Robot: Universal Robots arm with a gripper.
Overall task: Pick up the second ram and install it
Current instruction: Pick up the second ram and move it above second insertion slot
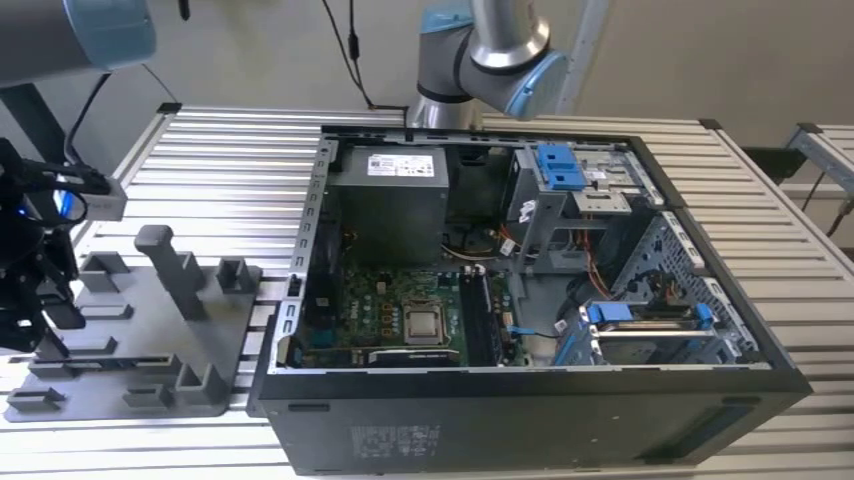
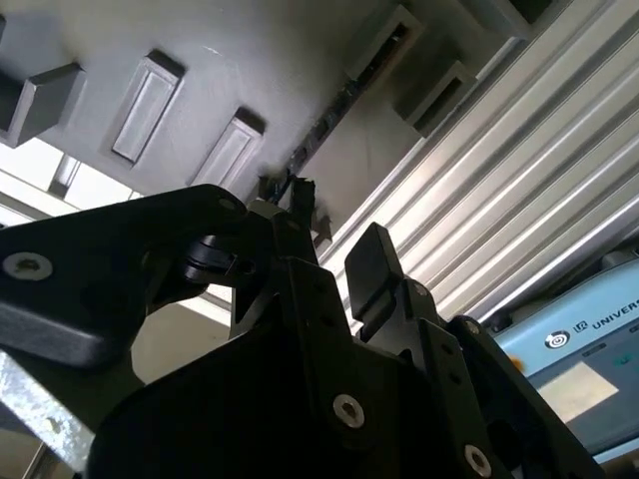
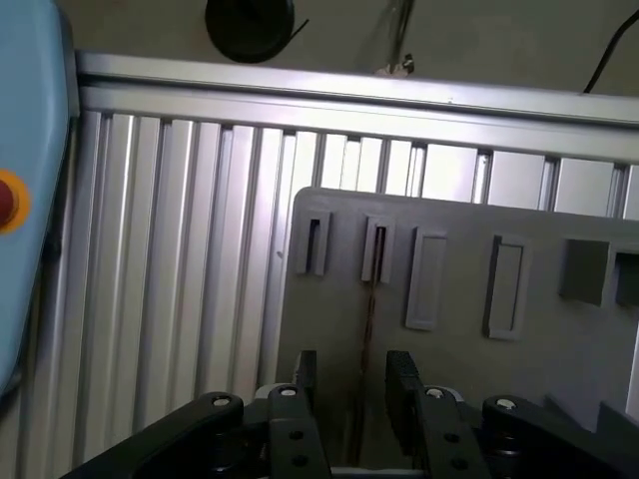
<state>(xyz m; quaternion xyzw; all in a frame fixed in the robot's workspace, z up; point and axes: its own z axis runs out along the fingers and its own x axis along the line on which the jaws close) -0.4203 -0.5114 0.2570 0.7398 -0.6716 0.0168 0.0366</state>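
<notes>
The second ram [image 3: 366,304] is a thin dark stick standing on edge in a slot of the grey holder plate [image 3: 459,379]. In the first wrist view my gripper [image 3: 351,377] is open. Its two black fingers [image 3: 306,371] straddle the near end of the stick, with a gap on each side. The second wrist view shows the same dark edge of the ram [image 2: 329,120] running away from the gripper [image 2: 337,228] across the holder [image 2: 200,60]. In the exterior view the gripper [image 1: 51,335] hangs low over the holder plate [image 1: 147,395] at the exterior view's left, where the ram [image 1: 127,361] lies.
The holder carries a tall grey post [image 1: 163,262] and several low blocks. To its right stands the open computer case [image 1: 534,420] with the motherboard [image 1: 400,310], blue clips [image 1: 561,165] and cables. The table [image 1: 227,170] is ribbed metal. A blue panel with a red button [image 3: 20,200] sits beside it.
</notes>
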